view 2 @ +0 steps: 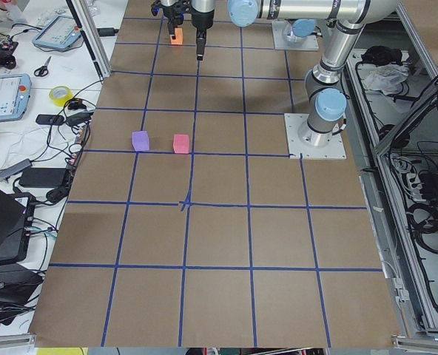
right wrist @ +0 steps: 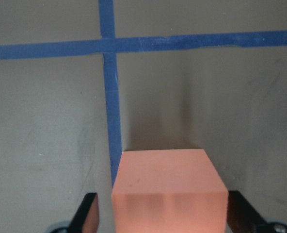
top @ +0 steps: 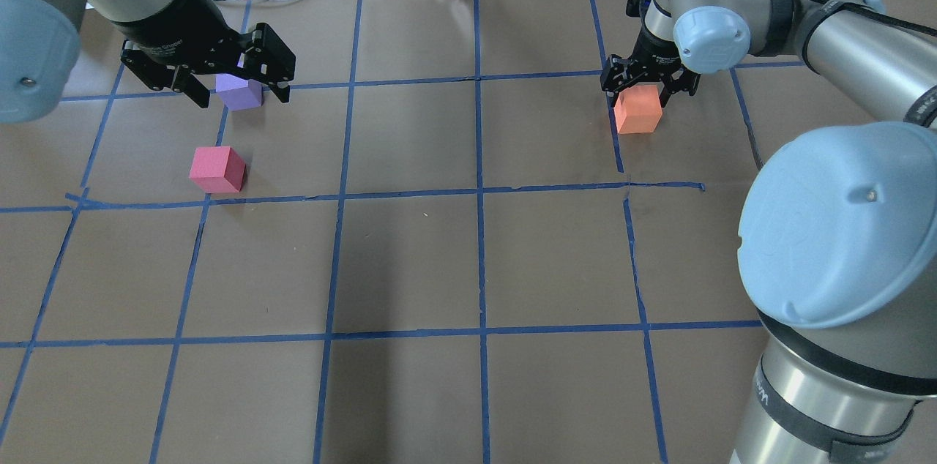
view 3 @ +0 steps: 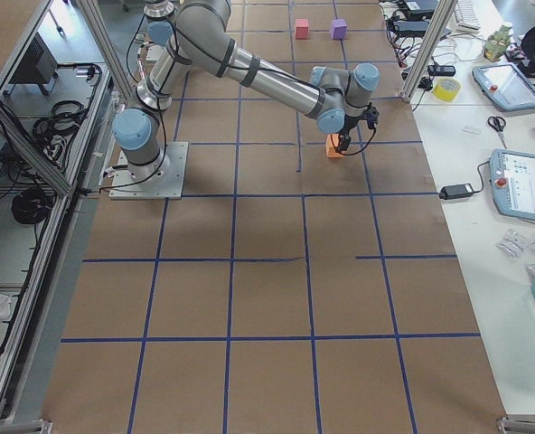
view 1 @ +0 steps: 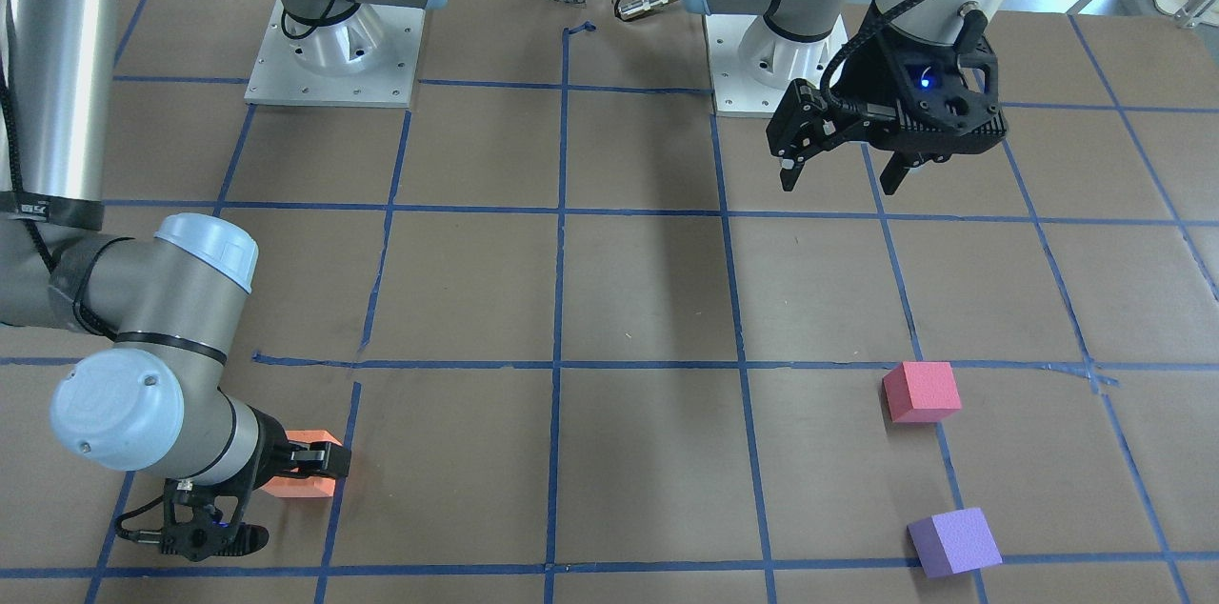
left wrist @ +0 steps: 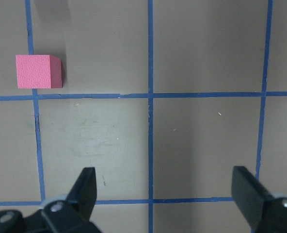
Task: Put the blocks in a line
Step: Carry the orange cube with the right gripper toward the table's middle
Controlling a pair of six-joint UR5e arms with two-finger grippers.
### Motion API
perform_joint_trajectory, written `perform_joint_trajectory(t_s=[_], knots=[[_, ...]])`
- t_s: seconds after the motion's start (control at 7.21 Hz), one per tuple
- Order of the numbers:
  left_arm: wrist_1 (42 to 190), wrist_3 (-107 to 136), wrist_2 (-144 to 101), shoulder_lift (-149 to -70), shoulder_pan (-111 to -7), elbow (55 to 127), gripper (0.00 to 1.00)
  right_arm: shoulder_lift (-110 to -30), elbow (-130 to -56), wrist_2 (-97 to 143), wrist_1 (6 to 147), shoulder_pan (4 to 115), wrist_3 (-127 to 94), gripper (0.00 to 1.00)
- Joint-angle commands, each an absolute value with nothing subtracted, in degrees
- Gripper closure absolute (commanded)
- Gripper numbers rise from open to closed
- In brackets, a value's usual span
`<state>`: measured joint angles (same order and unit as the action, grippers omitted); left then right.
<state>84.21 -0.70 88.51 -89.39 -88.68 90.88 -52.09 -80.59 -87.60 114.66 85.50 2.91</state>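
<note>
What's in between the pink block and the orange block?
Nothing but bare brown table crossed by blue tape lines lies between the pink block and the orange block, as the overhead view shows.

A robotics lab: taped grid table [view 2: 219,244], teach pendants [view 3: 525,185], cables [view 2: 426,222]

brown taped table [top: 410,259], pink block [top: 217,169], purple block [top: 240,92]

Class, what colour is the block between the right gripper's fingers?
Orange block; clearest in the right wrist view.
</note>
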Motion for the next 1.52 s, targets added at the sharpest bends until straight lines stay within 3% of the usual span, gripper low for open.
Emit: perform_joint_trajectory(t_s=[0.0, 0.55, 0.97, 1.39], knots=[[84.29, -0.70, 88.51, -89.38, -88.68, 90.88, 0.00, -52.03, -80.51, -88.15, 115.05, 85.52, 3.34, 0.52], [84.29, -0.70, 88.51, -89.38, -88.68, 90.88, 0.00, -52.47, -78.23, -87.29, 114.87, 87.00, 3.08, 0.57], [84.29, -0.96, 88.59, -89.38, -88.59, 90.79, 0.00, -51.95, -75.51, -86.57, 115.49, 97.18, -3.58, 0.59], [84.29, -1.58, 88.59, -89.30, -87.89, 90.79, 0.00, -45.64, -65.08, -86.22, 115.40, 105.36, -15.61, 0.59]])
